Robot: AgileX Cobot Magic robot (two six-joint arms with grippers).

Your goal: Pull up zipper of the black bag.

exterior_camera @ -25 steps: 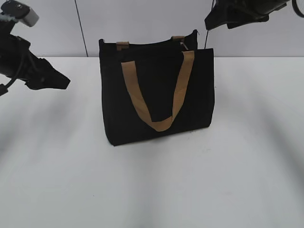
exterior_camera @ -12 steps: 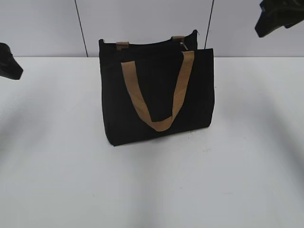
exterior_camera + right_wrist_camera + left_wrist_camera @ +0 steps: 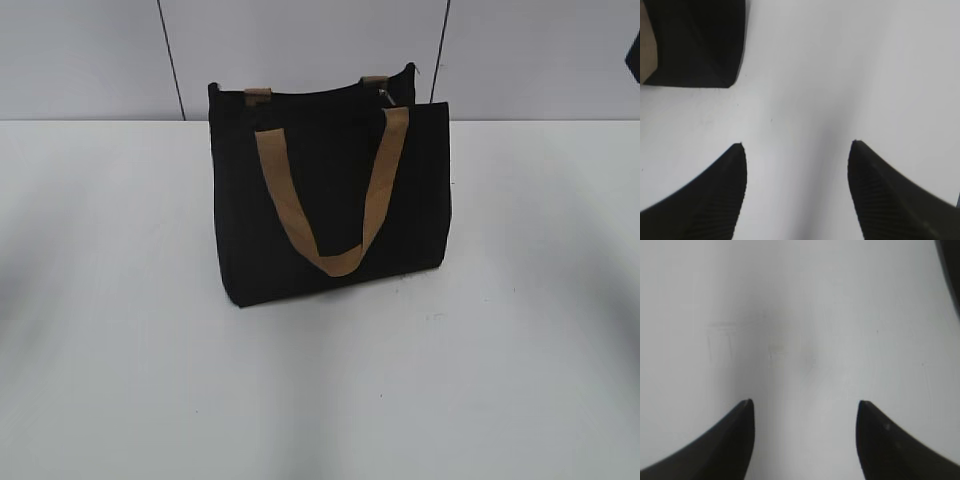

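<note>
The black bag (image 3: 330, 200) stands upright on the white table in the exterior view, a tan handle (image 3: 335, 190) hanging down its front. The zipper runs along its top edge, with a small silvery pull (image 3: 387, 95) at the right end. Both arms are almost out of the exterior view; only a dark tip shows at the right edge (image 3: 634, 55). My left gripper (image 3: 803, 405) is open and empty over bare table. My right gripper (image 3: 796, 146) is open and empty, with a corner of the bag (image 3: 695, 40) at the upper left of its view.
The white table (image 3: 320, 380) spreads wide around the bag. A pale panelled wall (image 3: 300, 50) stands close behind it. A dark edge (image 3: 951, 270) shows at the upper right of the left wrist view.
Both arms have drawn outward, away from the bag: the left one has left the exterior view, the right one is nearly gone at the right edge. The bag has not moved.
</note>
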